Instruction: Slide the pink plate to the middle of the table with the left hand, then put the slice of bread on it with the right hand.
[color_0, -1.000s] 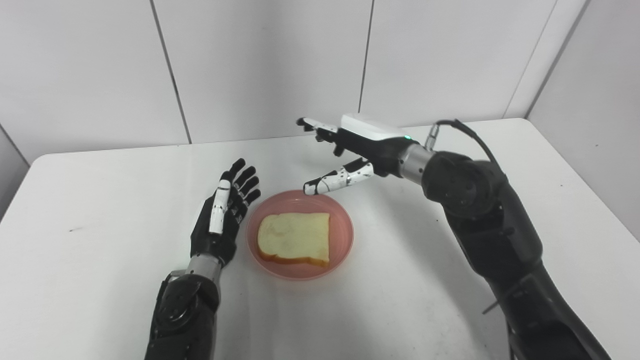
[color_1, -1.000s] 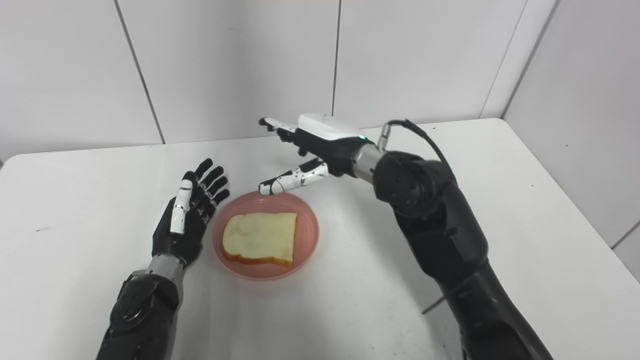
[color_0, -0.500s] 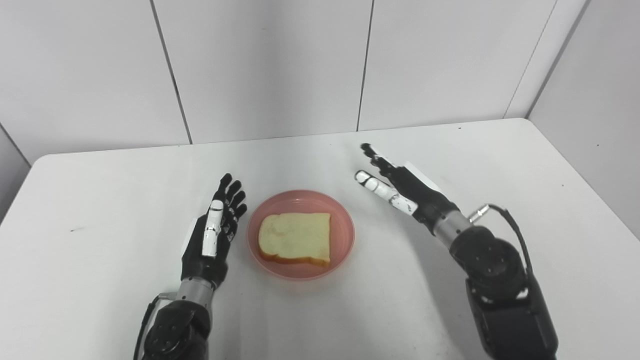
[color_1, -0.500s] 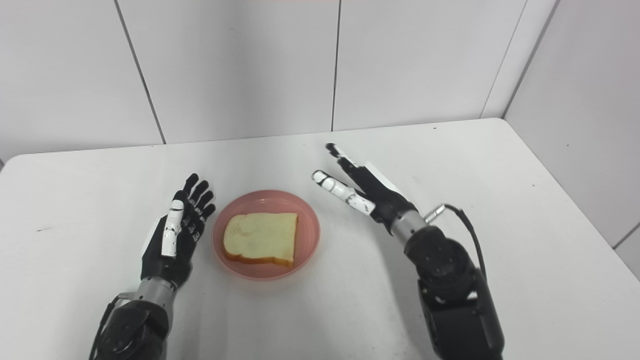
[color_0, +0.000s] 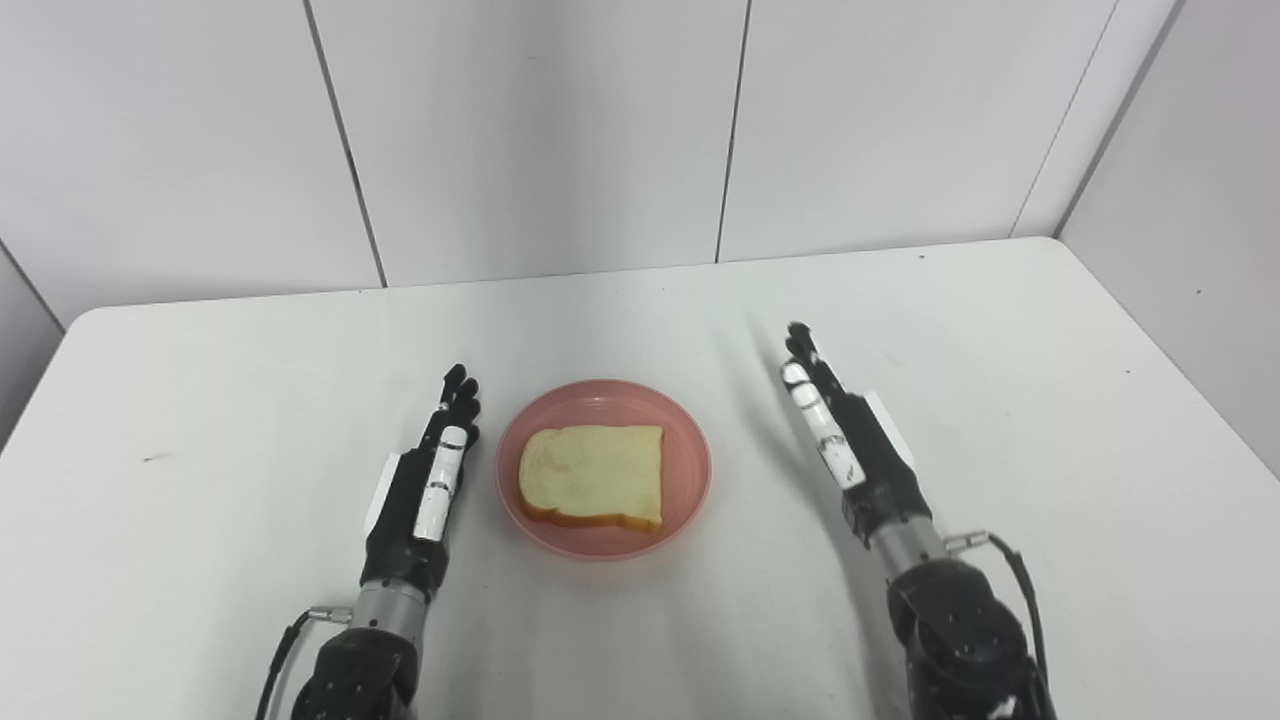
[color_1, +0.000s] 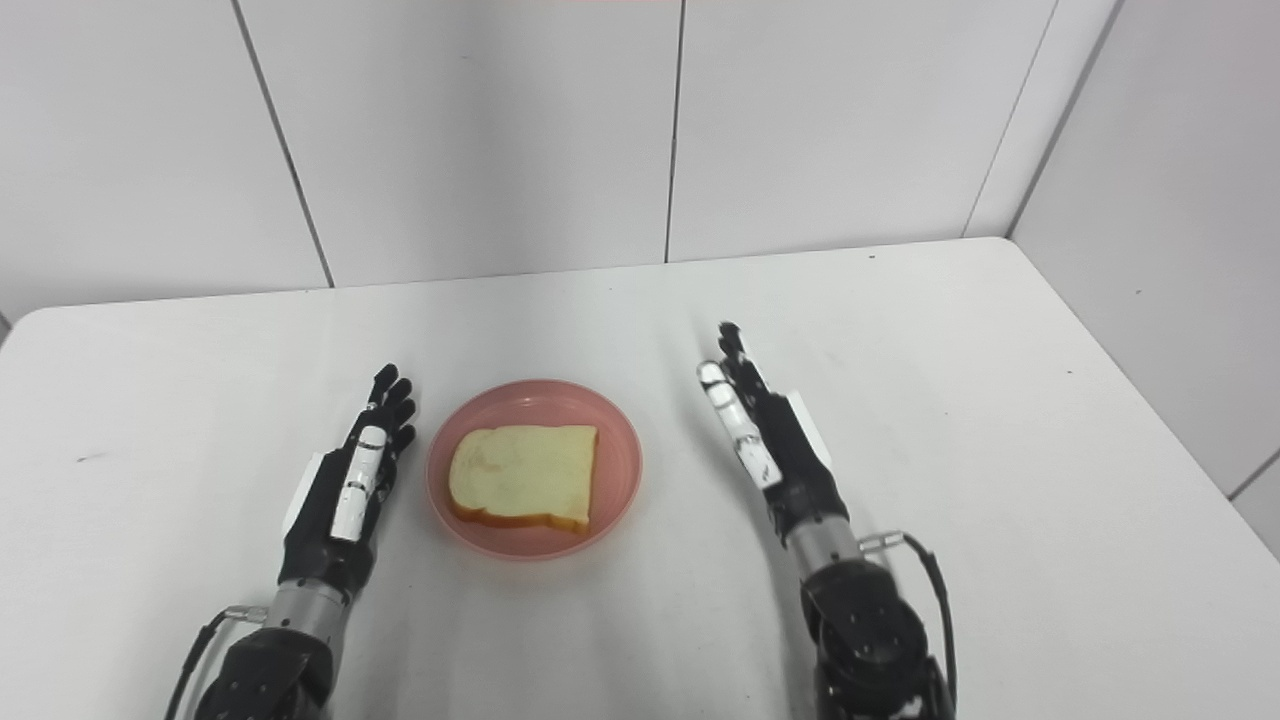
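Observation:
The pink plate (color_0: 680, 440) sits near the middle of the white table (color_0: 200, 380), and a slice of bread (color_0: 592, 474) lies flat inside it. My left hand (color_0: 425, 485) rests just left of the plate, fingers straight and pointing away, open and holding nothing. It is close to the rim but I see a thin gap. My right hand (color_0: 850, 440) lies well to the right of the plate, also open with straight fingers, apart from plate and bread.
White wall panels (color_0: 540, 130) stand behind the table's far edge, and a wall (color_0: 1200, 180) closes the right side. A small dark mark (color_0: 152, 458) is on the table at the left.
My right hand has come back from above the plate's far rim, down and right to the table. My left hand has drawn back toward me. Plate and bread stayed put.

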